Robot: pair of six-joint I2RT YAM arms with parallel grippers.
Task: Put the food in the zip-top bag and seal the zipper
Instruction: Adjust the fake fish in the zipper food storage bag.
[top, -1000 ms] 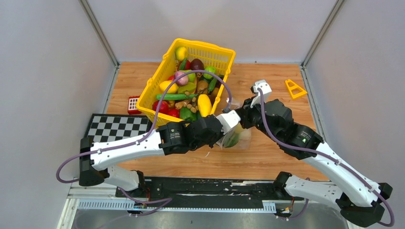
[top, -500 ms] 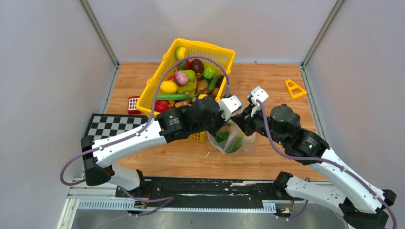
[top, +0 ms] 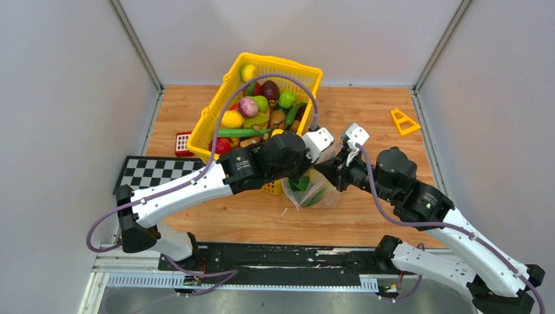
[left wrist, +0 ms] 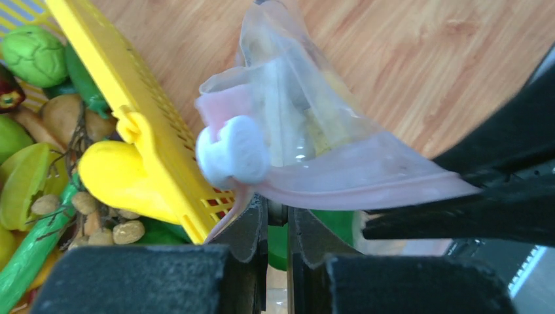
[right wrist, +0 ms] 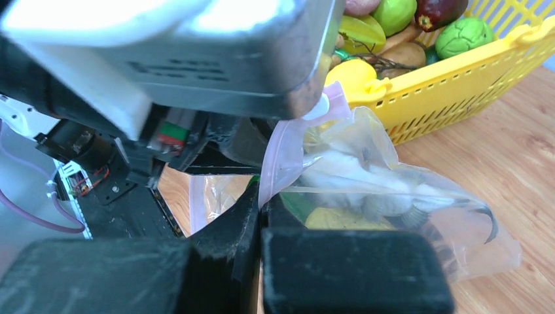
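The clear zip-top bag (top: 315, 194) hangs between my two grippers beside the yellow basket, just above the wooden table. It holds green food (top: 305, 186) and a yellow piece (right wrist: 340, 219). My left gripper (top: 302, 171) is shut on the pink zipper (left wrist: 366, 186) at the bag's mouth, next to a white slider (left wrist: 235, 154). My right gripper (top: 329, 173) is shut on the same pink strip (right wrist: 281, 157) from the other side. In the wrist views the bag (left wrist: 314, 131) (right wrist: 406, 190) is crinkled and its mouth is partly open. More food (top: 252, 121) is piled in the basket.
The yellow lattice basket (top: 281, 63) stands at the back, its near wall (left wrist: 150, 131) touching or nearly touching the bag. A red block with a white grid (top: 183, 142) and a checkerboard (top: 160, 173) lie at the left. A yellow triangle (top: 404, 122) lies at the back right.
Both wrists have drawn closer together over the bag. The left arm has swung up toward the basket. The bag has shifted slightly left and stands more upright.
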